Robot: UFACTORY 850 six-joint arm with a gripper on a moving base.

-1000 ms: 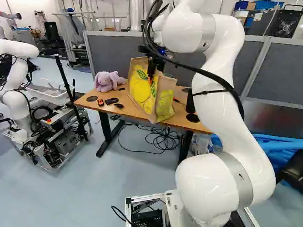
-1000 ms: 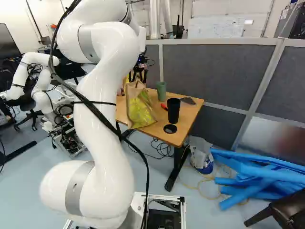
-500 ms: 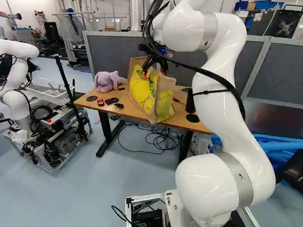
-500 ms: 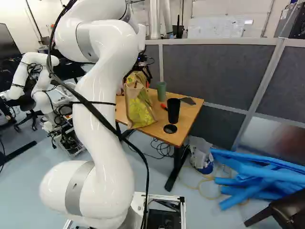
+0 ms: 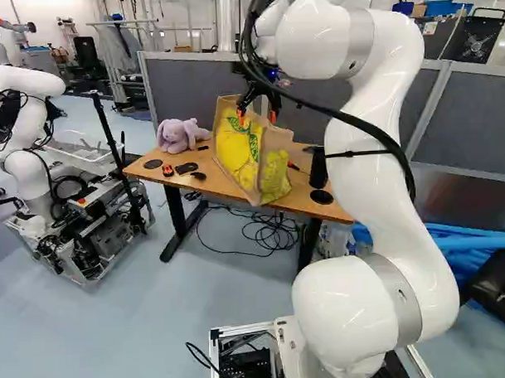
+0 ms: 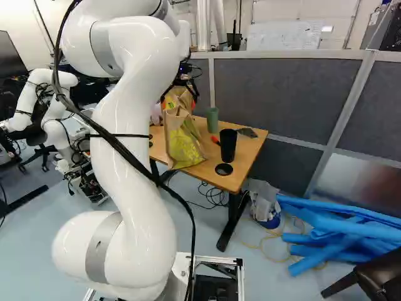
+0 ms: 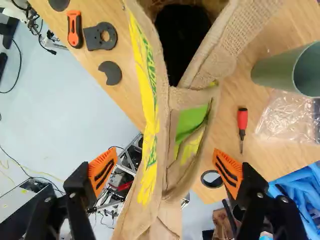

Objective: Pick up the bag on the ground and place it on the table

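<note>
Apparently the placing is done and only the withdrawal remains: the jute bag stands on the surface, roughly upright, with the jaws spread wide around its upper part, clenching nothing. Each orange pad shows a gap to the fabric in the wrist view. The next move calls for a straight, slow lift with that spread kept, since a sideways drift could snag the rim and tip the bag. It looks soft but able to hold its shape: tan coarse weave, a bright yellow side with green print, a creased, folded-in narrow side with a green patch, and a gaping mouth, dark inside.
</note>
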